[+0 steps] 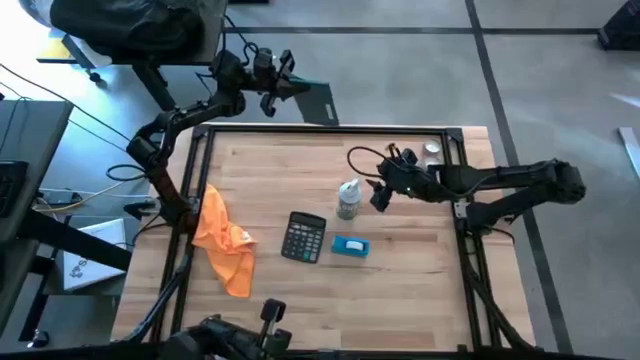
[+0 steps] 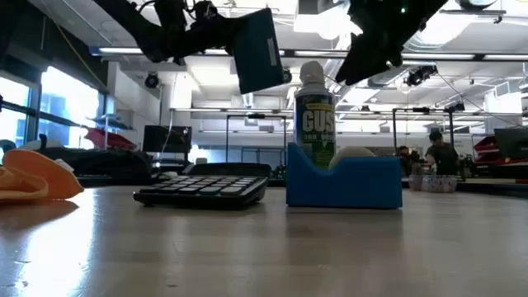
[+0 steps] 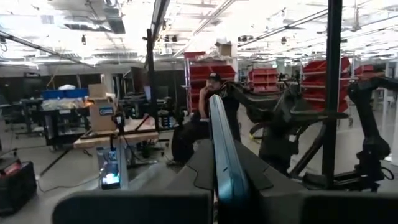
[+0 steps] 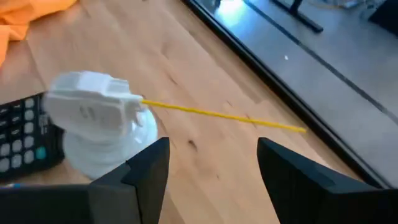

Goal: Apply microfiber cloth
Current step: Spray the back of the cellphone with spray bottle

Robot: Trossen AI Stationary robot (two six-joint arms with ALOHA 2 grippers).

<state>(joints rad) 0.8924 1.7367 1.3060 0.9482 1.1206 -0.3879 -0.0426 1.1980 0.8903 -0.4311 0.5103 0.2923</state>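
The left tool (image 1: 300,88) is held raised beyond the far edge of the wooden worktop (image 1: 400,290), closed on a flat teal slab (image 1: 318,100) that is gripped by one edge. In the left wrist view the slab (image 3: 222,155) is seen edge-on, clamped between the two dark fingers (image 3: 130,208), and in the low view it (image 2: 257,51) hangs tilted high above the worktop surface.

The right tool (image 1: 381,193) is poised above the worktop, just beside the top of an upright spray can (image 1: 348,200). Its fingers (image 4: 146,171) are spread wide with nothing between them, as the right wrist view shows; the can's white nozzle cap (image 4: 93,106) lies just off one finger, and a thin yellow straw (image 4: 224,116) runs from the cap out past the gap between the fingers.

The microfiber cloth (image 1: 224,240), bright orange and crumpled, lies on the worktop well apart from both tools, on the left arm's side and nearer the front edge than the left tool. No tool is touching it. A corner of it (image 4: 34,15) is seen in the right wrist view, beyond the can.

Between the cloth and the right tool a black calculator (image 1: 304,237) lies flat, and a small blue box (image 1: 350,246) sits just beside it, below the can. In the low view the can (image 2: 314,111) stands behind the blue box (image 2: 343,181), with the calculator (image 2: 205,188) alongside and the cloth (image 2: 37,177) at the far side.
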